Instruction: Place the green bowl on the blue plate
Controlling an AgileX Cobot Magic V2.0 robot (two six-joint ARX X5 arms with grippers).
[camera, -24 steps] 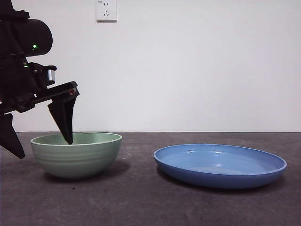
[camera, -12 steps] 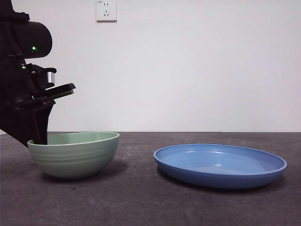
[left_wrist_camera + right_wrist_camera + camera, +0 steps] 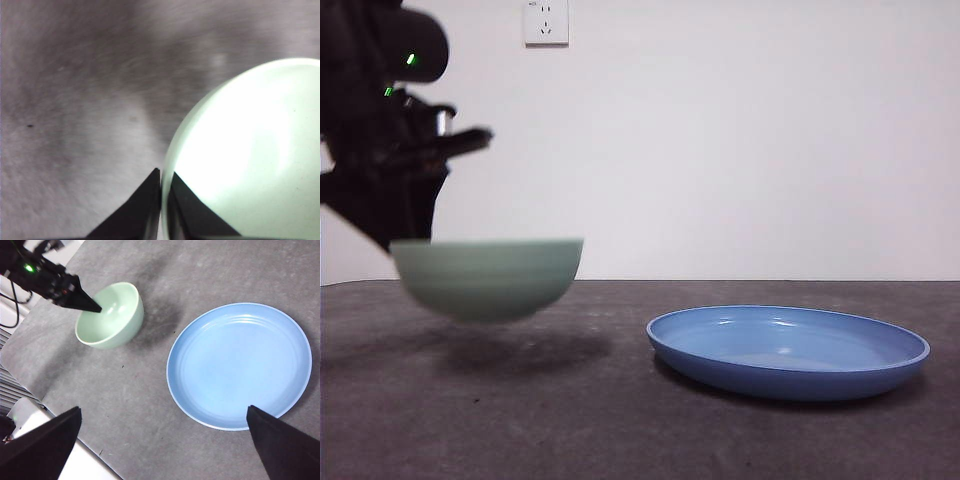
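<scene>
Left gripper is pinching the near wall of the green bowl between its 2 jaws, 1 inside and 1 outside, and is carrying it clear of the dark grey table. Such a thin 1-sided rim hold is risking a tilt or slip on the way to the blue plate, well apart. Right gripper is hovering wide open above. Behind, a white wall is bearing 1 socket.

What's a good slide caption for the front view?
Left claw pinches the green bowl by its rim, lifted clear of the table; the blue plate sits empty beside it.
</scene>
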